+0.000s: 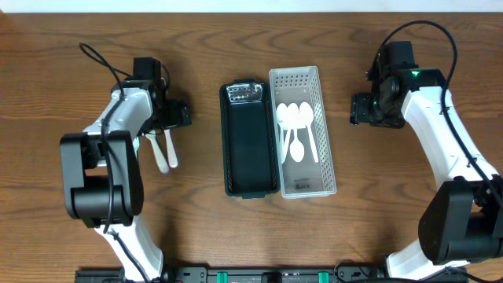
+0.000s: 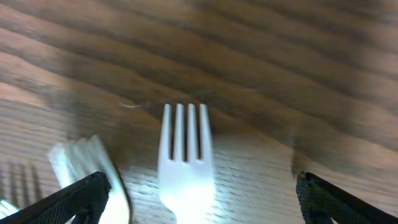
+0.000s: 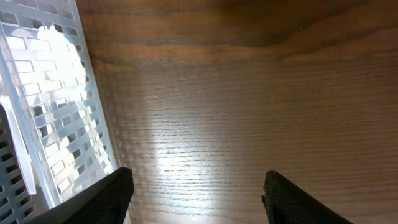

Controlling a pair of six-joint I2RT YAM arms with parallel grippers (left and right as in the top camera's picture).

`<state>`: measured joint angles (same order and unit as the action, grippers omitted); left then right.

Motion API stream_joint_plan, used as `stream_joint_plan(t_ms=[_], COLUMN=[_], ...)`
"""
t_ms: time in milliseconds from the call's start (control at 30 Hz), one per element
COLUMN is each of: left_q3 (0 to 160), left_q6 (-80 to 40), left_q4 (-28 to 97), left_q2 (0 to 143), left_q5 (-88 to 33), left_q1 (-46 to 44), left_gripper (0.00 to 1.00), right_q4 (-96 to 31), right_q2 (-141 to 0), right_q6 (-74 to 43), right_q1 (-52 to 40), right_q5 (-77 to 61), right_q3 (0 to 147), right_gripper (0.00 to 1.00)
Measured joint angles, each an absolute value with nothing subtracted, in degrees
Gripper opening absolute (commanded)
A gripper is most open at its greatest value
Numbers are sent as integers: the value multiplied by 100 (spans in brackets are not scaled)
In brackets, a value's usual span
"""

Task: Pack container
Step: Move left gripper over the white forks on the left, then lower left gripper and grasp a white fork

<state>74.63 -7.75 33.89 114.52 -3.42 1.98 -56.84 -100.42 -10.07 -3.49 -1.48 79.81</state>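
A white perforated basket [image 1: 302,130] holds four white plastic spoons [image 1: 297,126]. A black tray [image 1: 250,141] lies next to it on its left, with light glinting on its far end. A few white plastic forks [image 1: 163,151] lie on the table at the left. My left gripper [image 1: 163,126] is open just above them. In the left wrist view one fork [image 2: 185,155] lies between the open fingers [image 2: 199,199], untouched, and another fork [image 2: 84,162] lies by the left finger. My right gripper [image 1: 360,110] is open and empty over bare wood [image 3: 196,193], right of the basket [image 3: 50,106].
The wooden table top [image 1: 393,196] carries the containers in the middle. Both arm bases stand at the front left and front right corners. A cable loops above each arm.
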Motion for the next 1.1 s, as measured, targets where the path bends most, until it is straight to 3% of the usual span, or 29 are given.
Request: stream_joint_plan(t_ms=[733, 900, 1100], left_q3=[7470, 7470, 7470], left_q6=[-753, -762, -751], left_q4=[3260, 3253, 3273], left_q2=[11456, 11456, 11456], left_q5=[-370, -368, -390], left_q1=[165, 165, 165], left_gripper=[100, 80, 71], right_q4=[-5634, -5634, -5634], right_q2=[-10042, -10042, -10042], right_q6=[-1007, -1004, -1004], right_q1=[-349, -349, -349], right_q5=[-148, -148, -148], right_q3=[7981, 7981, 7981], right_gripper=[70, 70, 70])
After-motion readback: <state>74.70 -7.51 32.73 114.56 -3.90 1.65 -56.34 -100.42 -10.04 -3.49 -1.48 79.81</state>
